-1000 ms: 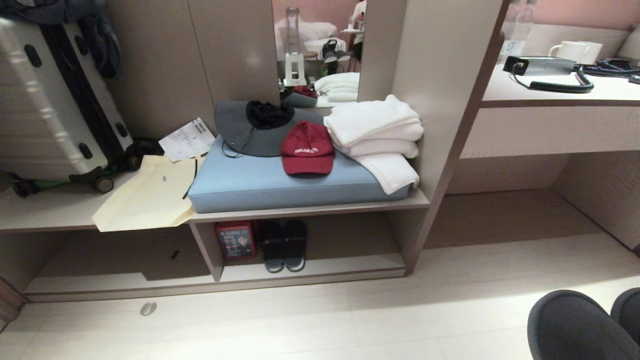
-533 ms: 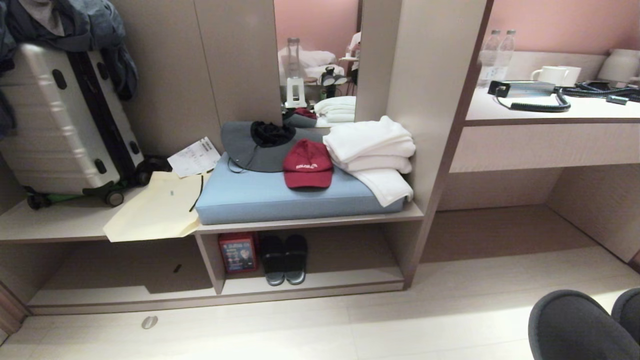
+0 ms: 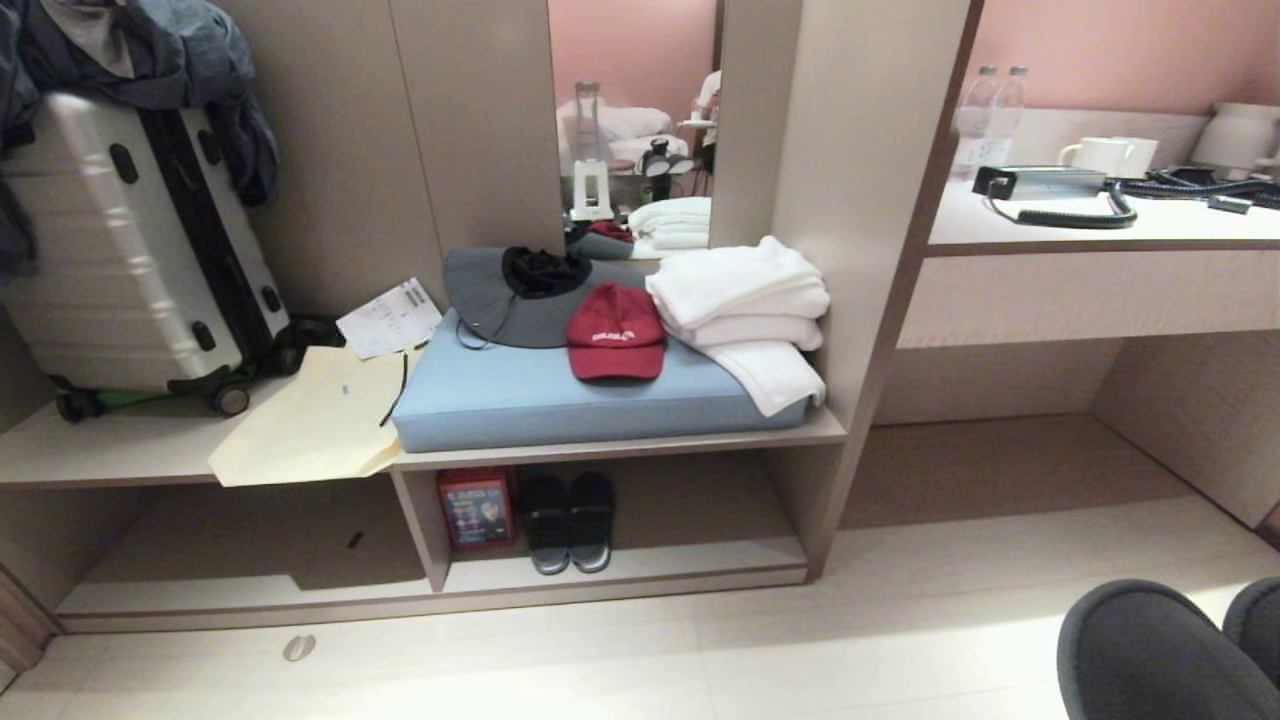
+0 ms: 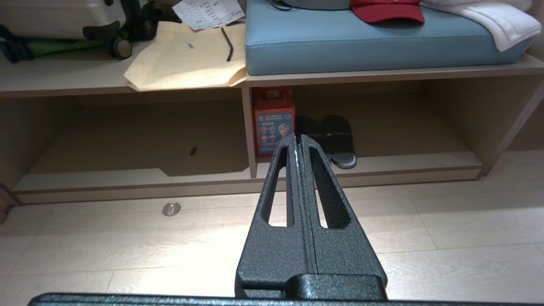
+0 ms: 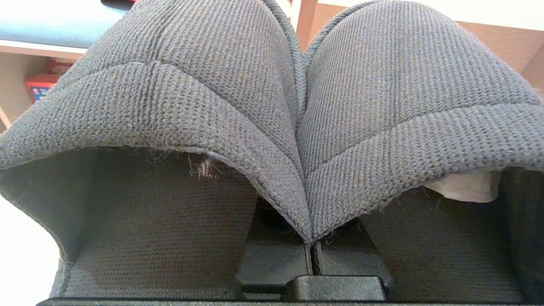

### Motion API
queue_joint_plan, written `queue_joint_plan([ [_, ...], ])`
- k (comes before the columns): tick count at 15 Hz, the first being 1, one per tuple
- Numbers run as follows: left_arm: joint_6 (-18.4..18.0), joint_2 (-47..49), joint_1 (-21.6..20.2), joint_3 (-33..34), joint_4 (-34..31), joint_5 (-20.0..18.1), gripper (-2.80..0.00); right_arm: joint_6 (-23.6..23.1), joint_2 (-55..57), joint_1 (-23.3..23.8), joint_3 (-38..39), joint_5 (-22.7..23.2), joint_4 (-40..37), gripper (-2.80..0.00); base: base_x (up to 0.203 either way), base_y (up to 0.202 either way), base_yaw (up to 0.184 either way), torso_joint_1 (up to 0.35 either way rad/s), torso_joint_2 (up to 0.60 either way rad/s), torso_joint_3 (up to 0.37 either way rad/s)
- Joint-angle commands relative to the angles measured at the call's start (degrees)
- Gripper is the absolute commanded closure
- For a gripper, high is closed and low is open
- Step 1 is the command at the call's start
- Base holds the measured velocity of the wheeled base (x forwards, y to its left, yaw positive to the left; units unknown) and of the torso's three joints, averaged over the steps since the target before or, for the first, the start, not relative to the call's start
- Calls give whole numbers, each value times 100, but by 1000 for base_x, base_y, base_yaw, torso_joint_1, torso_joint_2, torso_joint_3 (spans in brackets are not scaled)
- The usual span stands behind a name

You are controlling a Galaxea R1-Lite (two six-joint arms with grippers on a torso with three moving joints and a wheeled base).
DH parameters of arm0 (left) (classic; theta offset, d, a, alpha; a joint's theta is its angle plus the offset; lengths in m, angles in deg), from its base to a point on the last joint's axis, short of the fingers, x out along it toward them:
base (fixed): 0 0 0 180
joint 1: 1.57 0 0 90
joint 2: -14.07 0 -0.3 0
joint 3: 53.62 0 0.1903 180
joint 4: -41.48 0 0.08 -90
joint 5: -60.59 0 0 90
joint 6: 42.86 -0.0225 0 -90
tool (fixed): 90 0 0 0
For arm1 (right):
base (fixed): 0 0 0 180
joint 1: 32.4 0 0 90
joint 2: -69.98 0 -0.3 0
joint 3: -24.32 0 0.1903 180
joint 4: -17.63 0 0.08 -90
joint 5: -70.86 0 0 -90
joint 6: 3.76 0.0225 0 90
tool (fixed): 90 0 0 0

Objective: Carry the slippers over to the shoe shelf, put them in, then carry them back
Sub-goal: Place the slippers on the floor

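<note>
The right gripper (image 5: pixel 312 248) is pinching the slippers (image 5: pixel 297 106) by their inner edges, jaws pressed tight on the cloth, toes showing at the lower right corner of the head view; the left gripper (image 4: pixel 297 142) is hanging empty, jaws pressed together; the shoe shelf (image 3: pixel 640 560) is lying ahead, near its divider a dark pair (image 3: pixel 570 515) beside a red box (image 3: pixel 475 508); carrying is underway, placing and returning are remaining.

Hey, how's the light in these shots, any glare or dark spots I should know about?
Head view: a bright glare patch washes out the floor near the slippers; the shoe shelf sits in shadow, darkening the black sandals. Left wrist view: floor glare beside the shut left tool. Right wrist view: the slippers fill the frame, pinched in the right tool, with one corner blown out white.
</note>
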Motion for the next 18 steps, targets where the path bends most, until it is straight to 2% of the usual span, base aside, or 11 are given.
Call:
queue_joint_plan([
  [1, -13, 11, 5, 0, 2, 2, 0, -9, 9, -3, 0, 13, 2, 0, 0, 0, 0, 0, 0, 0],
  [4, -13, 5, -4, 0, 2, 2, 0, -27, 9, -3, 0, 13, 2, 0, 1, -62, 8, 3, 2, 3],
  [18, -13, 11, -4, 0, 2, 2, 0, -62, 9, -3, 0, 22, 11, 0, 0, -197, 2, 3, 3, 2],
])
